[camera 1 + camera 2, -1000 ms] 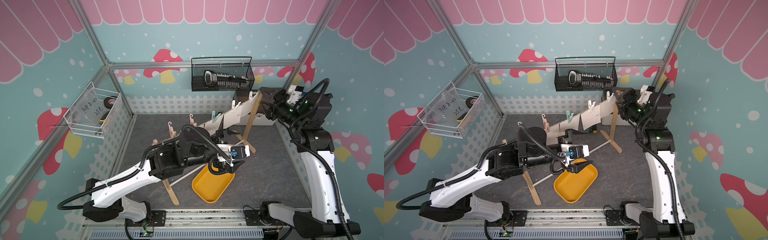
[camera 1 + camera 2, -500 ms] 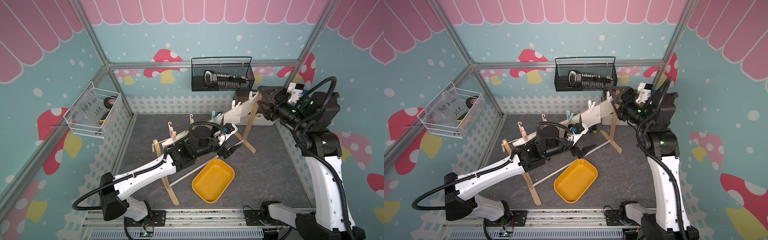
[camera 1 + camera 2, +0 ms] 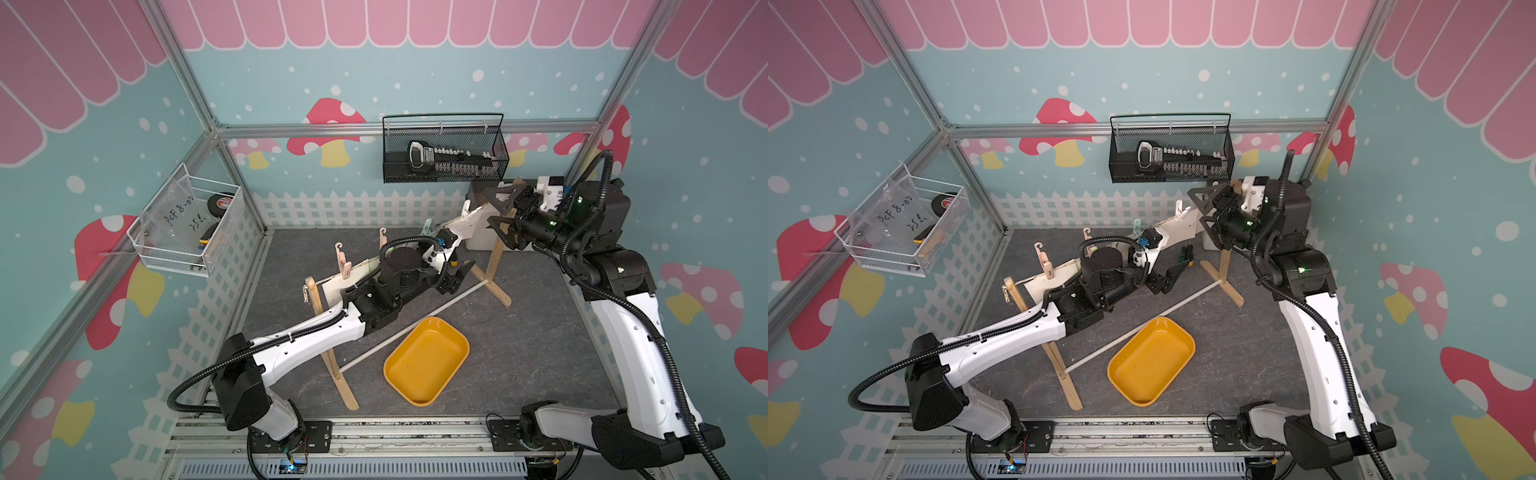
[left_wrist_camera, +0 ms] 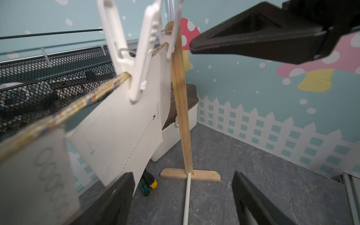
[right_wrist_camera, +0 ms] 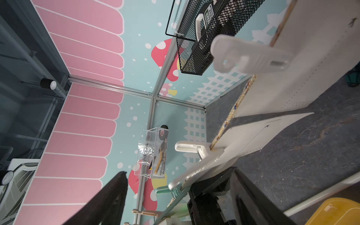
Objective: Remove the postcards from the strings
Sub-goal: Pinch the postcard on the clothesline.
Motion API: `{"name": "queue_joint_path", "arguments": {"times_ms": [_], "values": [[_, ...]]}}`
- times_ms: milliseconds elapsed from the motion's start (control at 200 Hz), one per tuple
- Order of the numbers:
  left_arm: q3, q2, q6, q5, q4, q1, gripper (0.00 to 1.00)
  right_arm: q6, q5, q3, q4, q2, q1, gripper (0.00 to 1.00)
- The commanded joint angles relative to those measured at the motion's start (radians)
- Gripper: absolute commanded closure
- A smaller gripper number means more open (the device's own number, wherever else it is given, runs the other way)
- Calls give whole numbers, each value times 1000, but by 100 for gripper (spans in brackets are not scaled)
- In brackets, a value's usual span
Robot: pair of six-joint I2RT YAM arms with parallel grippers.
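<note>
Both spread wide: left pincer, right pincer; postcards pegged on string.

Grey floor beside yellow tray: unobstructed. Passage under twine: blocked by hung postcards, white rod.

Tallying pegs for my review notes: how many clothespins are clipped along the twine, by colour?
Pink clothespins: 2
Green clothespin: 1
White clothespins: 2
Total: 5
</note>
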Motion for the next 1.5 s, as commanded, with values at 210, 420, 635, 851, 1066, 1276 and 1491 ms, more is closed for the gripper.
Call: {"name": "queue_joint_path", "arguments": {"times_ms": [210, 420, 635, 851, 1066, 1276, 1491], "values": [[-80, -18, 16, -124, 141, 8, 23, -13, 30, 56, -42, 36, 26, 17], [-76, -13, 61, -126, 148, 8, 24, -17, 36, 59, -58, 48, 37, 17], [-53, 18, 89, -92, 155, 25, 29, -21, 41, 59, -65, 43, 38, 17], [-19, 46, 108, -70, 161, 47, 34, -22, 39, 59, -67, 40, 40, 17], [-3, 64, 168, -49, 167, 49, 39, -24, 42, 57, -66, 40, 40, 17], [-21, 54, 233, -50, 183, 49, 51, -18, 42, 65, -70, 49, 40, 17], [-23, 60, 330, -58, 213, 54, 64, -8, 43, 70, -84, 56, 41, 17]]}}
